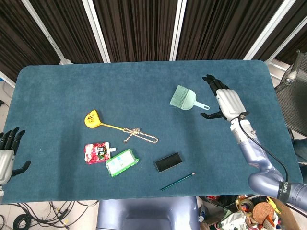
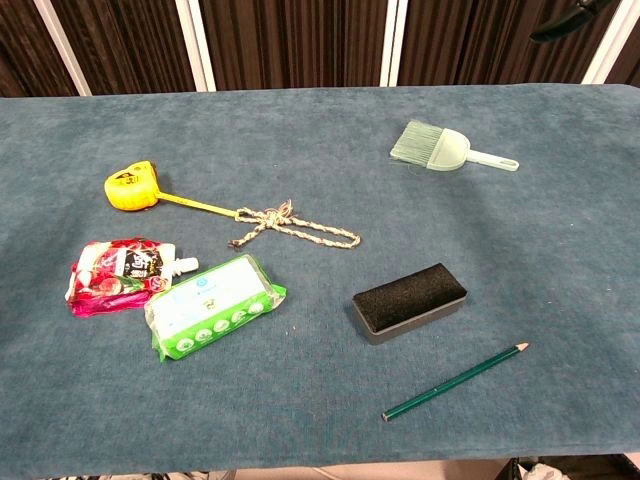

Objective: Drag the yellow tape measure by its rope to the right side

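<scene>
The yellow tape measure (image 1: 91, 119) (image 2: 133, 186) lies left of the table's middle. Its yellow strap runs right to a knotted, braided rope (image 1: 140, 135) (image 2: 297, 230) lying loose on the blue cloth. My right hand (image 1: 226, 100) hovers far right of the rope, beside the brush, with its fingers spread and nothing in it. In the chest view only a dark tip of it (image 2: 570, 20) shows at the top right. My left hand (image 1: 7, 154) is at the table's left edge, fingers apart, holding nothing, well away from the tape measure.
A pale green brush (image 1: 184, 98) (image 2: 435, 147) lies just left of my right hand. A black eraser block (image 1: 168, 162) (image 2: 408, 300) and a green pencil (image 1: 177, 181) (image 2: 455, 381) lie front-centre. A red pouch (image 1: 97, 153) and a green packet (image 1: 122, 162) sit below the tape measure.
</scene>
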`<state>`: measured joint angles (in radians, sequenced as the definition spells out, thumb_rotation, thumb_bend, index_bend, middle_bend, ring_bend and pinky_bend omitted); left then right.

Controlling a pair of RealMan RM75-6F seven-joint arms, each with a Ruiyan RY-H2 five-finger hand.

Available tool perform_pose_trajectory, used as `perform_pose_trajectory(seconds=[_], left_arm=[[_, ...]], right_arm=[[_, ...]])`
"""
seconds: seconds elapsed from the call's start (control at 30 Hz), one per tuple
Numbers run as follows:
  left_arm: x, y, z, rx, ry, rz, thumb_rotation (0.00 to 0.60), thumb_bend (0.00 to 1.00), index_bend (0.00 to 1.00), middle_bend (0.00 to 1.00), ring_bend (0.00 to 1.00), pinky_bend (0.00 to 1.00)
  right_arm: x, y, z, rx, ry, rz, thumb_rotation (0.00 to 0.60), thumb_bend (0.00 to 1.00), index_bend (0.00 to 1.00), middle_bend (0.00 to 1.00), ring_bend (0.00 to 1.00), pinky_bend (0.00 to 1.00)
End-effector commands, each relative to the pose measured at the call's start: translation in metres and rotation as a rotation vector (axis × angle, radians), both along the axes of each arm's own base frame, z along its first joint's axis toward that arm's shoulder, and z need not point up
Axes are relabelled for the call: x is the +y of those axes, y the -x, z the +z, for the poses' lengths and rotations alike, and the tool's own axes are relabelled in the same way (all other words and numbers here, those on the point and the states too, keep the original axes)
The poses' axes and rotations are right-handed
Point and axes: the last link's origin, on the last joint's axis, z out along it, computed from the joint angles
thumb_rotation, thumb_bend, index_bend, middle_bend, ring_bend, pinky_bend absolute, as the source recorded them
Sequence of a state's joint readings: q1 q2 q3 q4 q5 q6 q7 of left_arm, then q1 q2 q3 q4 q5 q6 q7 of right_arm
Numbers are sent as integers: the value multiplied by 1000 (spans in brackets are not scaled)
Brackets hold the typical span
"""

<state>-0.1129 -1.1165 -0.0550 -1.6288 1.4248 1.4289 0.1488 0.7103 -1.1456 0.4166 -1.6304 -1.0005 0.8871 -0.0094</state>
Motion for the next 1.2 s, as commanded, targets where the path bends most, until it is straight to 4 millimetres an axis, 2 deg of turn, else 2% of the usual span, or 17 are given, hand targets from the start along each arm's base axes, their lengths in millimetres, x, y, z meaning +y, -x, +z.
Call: perform_pose_trajectory(seconds=[0.03,0.73,0.9,1.2], left_arm=[[1,-1,-1,0,2,-2,600,243,34,0,0,0],[1,-5,-5,-5,8,-13,600,243,35,0,0,0],[0,-5,-3,-20,-6,-7,600,243,35,0,0,0],[0,-5,-1,-25,-9,-8,600,243,34,0,0,0]], right_arm=[[1,2,1,-5,5,-6,600,65,62,0,64,161],[6,6,-26,54,-42,-21,600,65,89,0,64,162],[6,5,-33,53,-59,-25,600,65,152,0,64,161],[9,2,-43,58,-74,-24,600,65,160,0,64,161]])
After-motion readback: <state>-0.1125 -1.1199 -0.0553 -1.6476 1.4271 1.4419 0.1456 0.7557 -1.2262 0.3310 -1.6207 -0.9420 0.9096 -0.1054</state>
